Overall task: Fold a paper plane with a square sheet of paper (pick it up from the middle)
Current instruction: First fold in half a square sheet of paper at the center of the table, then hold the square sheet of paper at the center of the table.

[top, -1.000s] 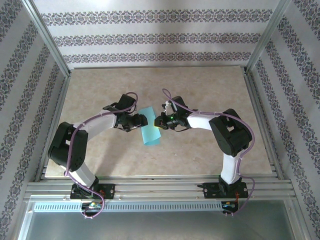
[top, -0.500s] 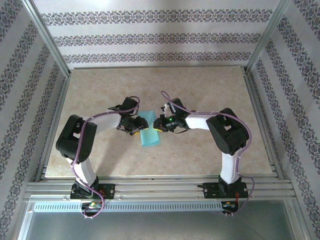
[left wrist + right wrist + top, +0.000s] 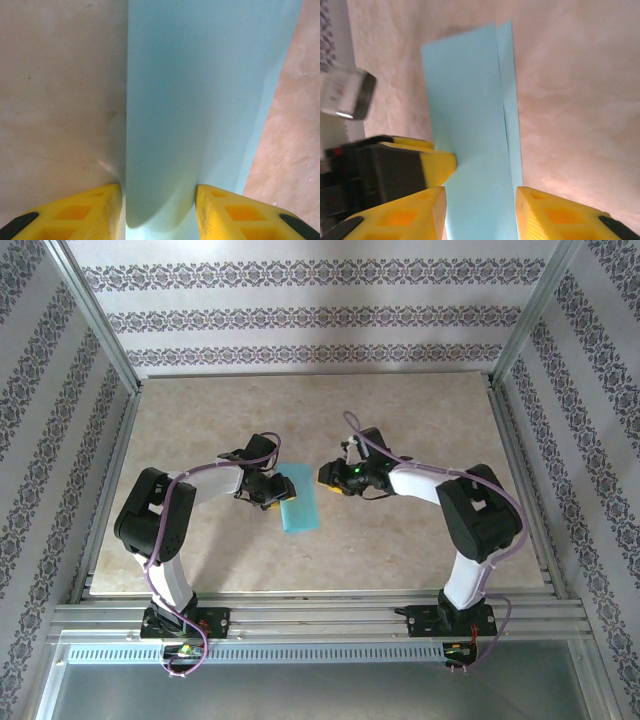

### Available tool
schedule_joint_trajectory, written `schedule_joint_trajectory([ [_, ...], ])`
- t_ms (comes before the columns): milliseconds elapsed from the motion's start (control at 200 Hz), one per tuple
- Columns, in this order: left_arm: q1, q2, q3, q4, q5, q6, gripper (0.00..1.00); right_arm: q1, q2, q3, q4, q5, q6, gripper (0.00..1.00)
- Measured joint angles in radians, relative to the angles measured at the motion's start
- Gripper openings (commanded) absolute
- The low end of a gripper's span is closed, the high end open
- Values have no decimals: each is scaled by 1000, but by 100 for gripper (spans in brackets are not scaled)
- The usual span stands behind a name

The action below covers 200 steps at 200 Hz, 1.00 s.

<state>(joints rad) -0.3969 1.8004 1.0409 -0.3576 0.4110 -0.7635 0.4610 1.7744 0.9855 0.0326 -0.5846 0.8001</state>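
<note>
Left jaws straddle the folded paper [image 3: 299, 506], grip unclear; right jaws part open, standing just beside it: a loose pinch and that fold may spring open

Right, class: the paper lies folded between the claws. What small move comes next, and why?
Probably close the left claw on the paper: its fingers straddle the rounded fold, which looks unpressed, and the right claw stands open, holding nothing.

Smooth, matt paper is being shown by the square sheet of paper [image 3: 299, 502], a mottled stone-look finish by the table [image 3: 400, 420].
</note>
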Motion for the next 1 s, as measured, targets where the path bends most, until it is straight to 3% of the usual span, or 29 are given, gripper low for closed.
schedule_joint_trajectory([
  [200,0,13,19,-23,3,25,48,-13,-85,-32,-3,56,-3,43],
  [999,-36,93,149,-189,-71,74,52,-7,-85,-53,-14,82,5,44],
])
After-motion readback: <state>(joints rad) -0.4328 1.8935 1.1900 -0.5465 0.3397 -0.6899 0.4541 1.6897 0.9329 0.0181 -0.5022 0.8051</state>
